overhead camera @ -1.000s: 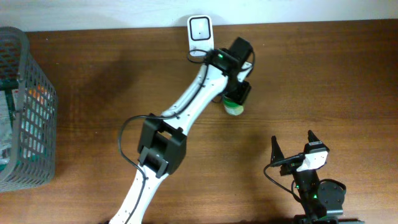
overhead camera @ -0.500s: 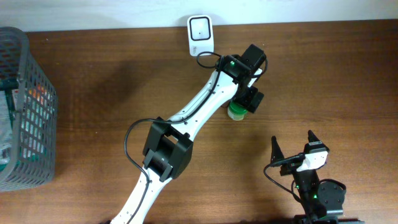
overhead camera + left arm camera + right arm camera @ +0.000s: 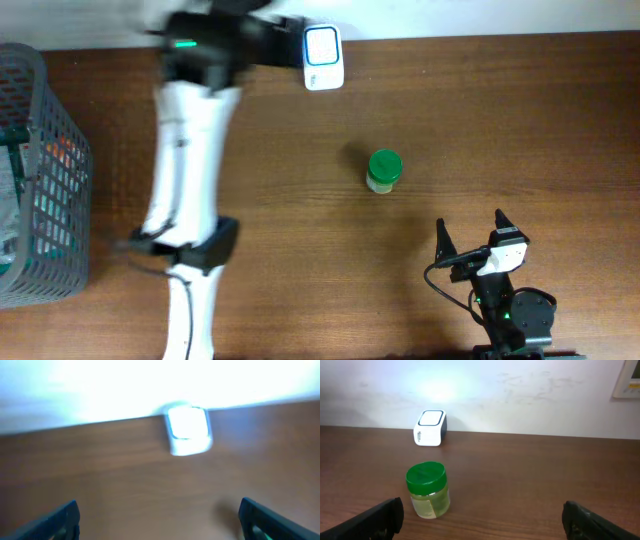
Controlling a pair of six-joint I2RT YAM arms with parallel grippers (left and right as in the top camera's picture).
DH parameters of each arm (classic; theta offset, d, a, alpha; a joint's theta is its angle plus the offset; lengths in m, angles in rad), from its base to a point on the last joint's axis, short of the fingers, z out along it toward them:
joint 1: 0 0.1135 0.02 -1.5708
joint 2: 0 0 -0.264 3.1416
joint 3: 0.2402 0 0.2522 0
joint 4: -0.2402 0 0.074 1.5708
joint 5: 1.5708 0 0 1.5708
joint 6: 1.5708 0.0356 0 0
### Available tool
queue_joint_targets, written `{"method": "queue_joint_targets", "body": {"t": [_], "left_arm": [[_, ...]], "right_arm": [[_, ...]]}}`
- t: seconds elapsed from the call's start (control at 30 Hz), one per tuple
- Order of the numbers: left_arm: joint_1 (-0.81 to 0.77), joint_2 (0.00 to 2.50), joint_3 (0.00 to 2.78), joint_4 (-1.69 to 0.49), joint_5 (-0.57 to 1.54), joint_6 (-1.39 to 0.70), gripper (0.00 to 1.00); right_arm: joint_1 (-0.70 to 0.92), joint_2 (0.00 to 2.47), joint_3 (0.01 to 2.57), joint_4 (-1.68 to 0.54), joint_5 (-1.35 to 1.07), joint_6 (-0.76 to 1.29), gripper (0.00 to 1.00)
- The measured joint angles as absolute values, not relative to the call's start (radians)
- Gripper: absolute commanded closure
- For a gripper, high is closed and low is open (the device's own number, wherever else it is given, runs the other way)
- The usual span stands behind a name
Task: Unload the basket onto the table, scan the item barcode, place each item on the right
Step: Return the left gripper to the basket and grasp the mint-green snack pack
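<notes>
On the near side of the white barcode scanner (image 3: 322,57), apart from it, the small green-lidded jar (image 3: 384,170) stands upright; it looks light, stiff and rather slick, best pinched across its body below the lid. The right wrist view shows its pale translucent side, which the overhead partly hides under the lid, while the blurred left wrist view shows only the scanner. The left gripper (image 3: 160,520) and right gripper (image 3: 482,515) both have fingers spread wide, holding nothing.
</notes>
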State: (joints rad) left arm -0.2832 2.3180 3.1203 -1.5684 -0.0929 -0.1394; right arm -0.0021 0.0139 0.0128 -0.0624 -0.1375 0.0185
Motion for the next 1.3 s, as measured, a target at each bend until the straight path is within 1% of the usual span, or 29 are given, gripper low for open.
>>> {"method": "queue_joint_targets", "body": {"t": [0.03,0.1,0.13,0.33,0.43,0.5,0.7,0.87,0.93,1.0,1.3], "left_arm": [[-0.249,2.291,3.122,-1.587,-0.113,-0.15,0.01],[-0.129,2.226,3.127,-1.63,-0.156,-0.189,0.01],[-0.042,2.196,3.131,-1.652,-0.177,-0.22,0.01],[0.361,2.177,3.106,-1.684,-0.17,-0.382,0.01],[0.505,2.177,3.037,-1.683,-0.129,-0.421,0.0],[0.566,2.176,2.953,-1.683,-0.109,-0.432,0.0],[0.663,2.178,2.575,-1.639,-0.086,-0.469,0.02],[0.7,2.183,2.295,-1.494,-0.086,-0.465,0.04],[0.706,2.183,2.201,-1.42,-0.084,-0.453,0.07],[0.706,2.183,2.14,-1.365,-0.085,-0.441,0.1],[0.707,2.183,1.923,-1.089,-0.06,-0.384,0.16]], "right_arm": [[-0.002,0.014,0.013,-0.062,-0.138,0.019,0.02],[-0.002,0.014,0.013,-0.062,-0.138,0.019,0.02],[-0.002,0.014,0.013,-0.062,-0.138,0.019,0.02],[-0.002,0.014,0.013,-0.062,-0.138,0.018,0.02],[-0.002,0.014,0.013,-0.062,-0.138,0.019,0.02],[-0.002,0.014,0.013,-0.062,-0.138,0.019,0.02],[-0.002,0.014,0.013,-0.062,-0.138,0.019,0.02],[-0.002,0.014,0.013,-0.062,-0.138,0.019,0.02],[-0.002,0.014,0.013,-0.062,-0.138,0.019,0.02],[-0.002,0.014,0.013,-0.062,-0.138,0.019,0.02],[-0.002,0.014,0.013,-0.062,-0.138,0.019,0.02]]}}
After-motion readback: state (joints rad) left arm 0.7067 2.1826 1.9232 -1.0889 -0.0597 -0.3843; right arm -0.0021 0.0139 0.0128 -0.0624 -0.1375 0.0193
